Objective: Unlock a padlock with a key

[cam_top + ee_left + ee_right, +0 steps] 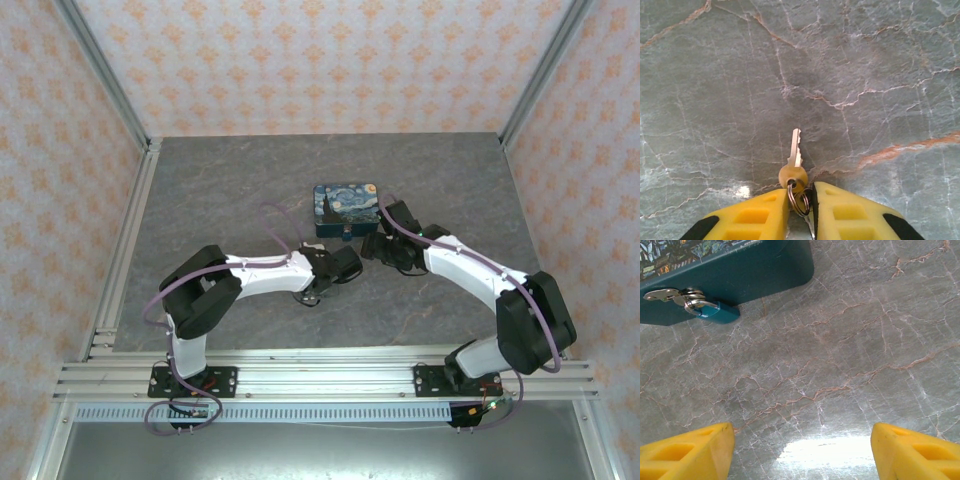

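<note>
Left gripper: sits low over the grey marbled table. Has its yellow fingertips almost together and is still closing them around the key ring, not yet shut on it.

Key: lies flat on the table just ahead of those fingertips. Round yellowish head next to the ring, silver blade pointing away from the gripper. Second small blade on the same ring, down between the fingers, mostly hidden.

Right gripper: stands wide open and holds nothing, with bare table between its two yellow fingers.

Padlock: small, with a teal body. Hangs by its shackle from the silver hasp on the side wall of the blue painted box. Lies at the foot of that wall, against it. Cannot tell whether the shackle is latched.

Top view: box near the table's middle, both grippers just on its near side. Right gripper by the near right corner, left gripper a little further from the box. Key apart from the padlock, not touching it.
</note>
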